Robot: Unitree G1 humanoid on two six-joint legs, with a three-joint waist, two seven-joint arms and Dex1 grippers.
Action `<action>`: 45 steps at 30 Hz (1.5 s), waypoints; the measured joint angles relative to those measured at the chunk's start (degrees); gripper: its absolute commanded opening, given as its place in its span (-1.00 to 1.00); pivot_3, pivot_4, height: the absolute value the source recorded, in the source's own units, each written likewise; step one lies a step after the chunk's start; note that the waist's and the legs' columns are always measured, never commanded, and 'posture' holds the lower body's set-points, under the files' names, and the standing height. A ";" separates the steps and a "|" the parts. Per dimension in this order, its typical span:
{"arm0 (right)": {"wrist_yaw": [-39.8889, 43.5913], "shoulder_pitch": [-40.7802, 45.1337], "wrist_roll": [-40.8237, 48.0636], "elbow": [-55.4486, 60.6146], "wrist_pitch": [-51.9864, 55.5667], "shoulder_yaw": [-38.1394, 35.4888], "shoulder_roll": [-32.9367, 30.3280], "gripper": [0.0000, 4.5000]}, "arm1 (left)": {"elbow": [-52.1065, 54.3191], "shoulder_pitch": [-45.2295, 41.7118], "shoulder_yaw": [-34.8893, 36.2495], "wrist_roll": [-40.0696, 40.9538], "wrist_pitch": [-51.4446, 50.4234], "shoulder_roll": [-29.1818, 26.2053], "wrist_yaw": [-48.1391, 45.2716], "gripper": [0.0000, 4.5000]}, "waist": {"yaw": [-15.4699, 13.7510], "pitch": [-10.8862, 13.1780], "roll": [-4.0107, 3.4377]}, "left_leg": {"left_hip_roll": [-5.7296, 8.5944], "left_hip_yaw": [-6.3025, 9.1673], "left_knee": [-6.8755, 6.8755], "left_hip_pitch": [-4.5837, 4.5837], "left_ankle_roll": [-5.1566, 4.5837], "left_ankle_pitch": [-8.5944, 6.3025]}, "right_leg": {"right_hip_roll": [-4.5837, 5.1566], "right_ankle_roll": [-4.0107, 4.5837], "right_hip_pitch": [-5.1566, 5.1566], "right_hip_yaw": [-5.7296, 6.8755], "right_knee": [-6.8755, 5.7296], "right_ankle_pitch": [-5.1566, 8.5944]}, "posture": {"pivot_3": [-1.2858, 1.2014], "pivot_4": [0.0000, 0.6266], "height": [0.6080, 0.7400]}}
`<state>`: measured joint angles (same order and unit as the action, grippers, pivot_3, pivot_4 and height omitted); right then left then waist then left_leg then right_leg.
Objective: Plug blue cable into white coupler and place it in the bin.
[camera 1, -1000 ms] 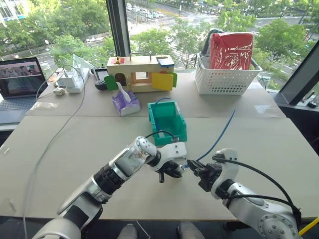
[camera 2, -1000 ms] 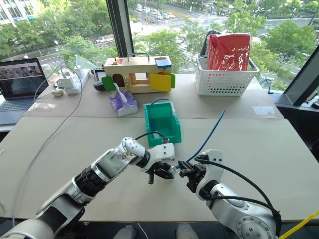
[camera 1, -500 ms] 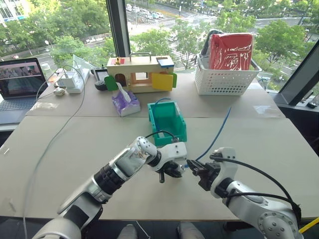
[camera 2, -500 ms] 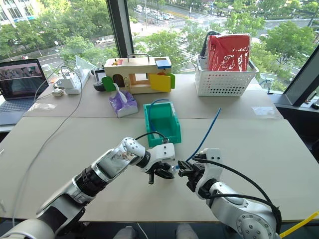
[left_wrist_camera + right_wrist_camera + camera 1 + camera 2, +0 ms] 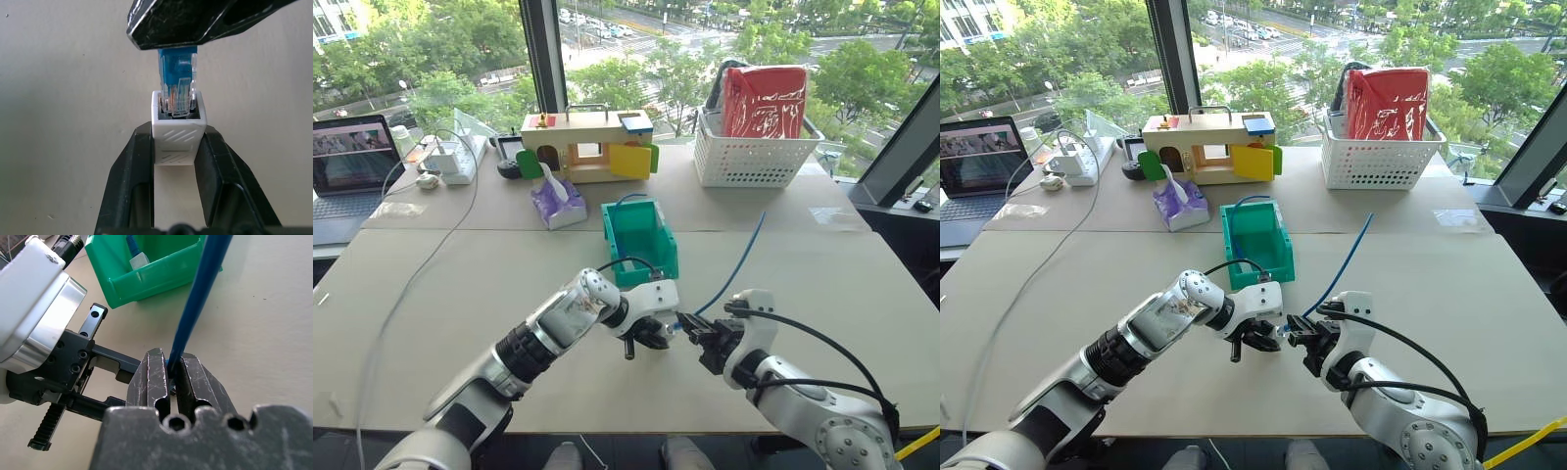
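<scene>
Little has moved: left end effector (image 5: pixel 177 147) clamps white coupler (image 5: pixel 178 137), right end effector (image 5: pixel 171 369) pinches blue cable (image 5: pixel 195 308).

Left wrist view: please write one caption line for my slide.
Left end effector clamps the white coupler while the right end effector enters the blue cable plug into its socket.

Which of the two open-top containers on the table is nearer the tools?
The teal-green bin, just beyond both tools; the white lattice basket sits far back by the window.
</scene>
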<state>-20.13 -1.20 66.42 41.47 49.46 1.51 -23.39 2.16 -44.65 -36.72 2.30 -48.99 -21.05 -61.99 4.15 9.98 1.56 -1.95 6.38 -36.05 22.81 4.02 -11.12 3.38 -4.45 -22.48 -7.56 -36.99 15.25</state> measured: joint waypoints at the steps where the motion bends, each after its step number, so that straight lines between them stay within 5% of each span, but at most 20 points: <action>1: -0.03 0.03 0.02 0.01 0.00 -0.01 0.15 -1.00 | 0.01 0.00 0.00 0.00 0.00 -0.01 0.00 -0.70 | 0.00 0.00 0.00 | 0.00 0.00 0.00 0.00 0.00 0.00 | 0.00 0.00 0.00 0.00 0.00 0.00 | 0.03 -0.52 1.00; 45: -8.40 -5.69 4.72 2.11 -1.13 -1.05 6.80 -1.00 | 5.53 0.07 -2.18 0.16 -9.96 1.97 5.31 -0.70 | -0.53 -0.57 0.18 | -0.03 0.00 0.27 0.00 0.00 -0.02 | 0.02 0.05 0.05 0.05 0.33 0.14 | 0.03 -0.52 1.00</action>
<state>-28.53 -6.89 71.13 43.59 48.32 0.46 -16.59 7.69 -44.58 -38.91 2.46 -58.95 -19.08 -56.68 3.61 9.41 1.74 -1.98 6.38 -35.79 22.81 4.01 -11.14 3.40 -4.41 -22.43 -7.51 -36.66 15.39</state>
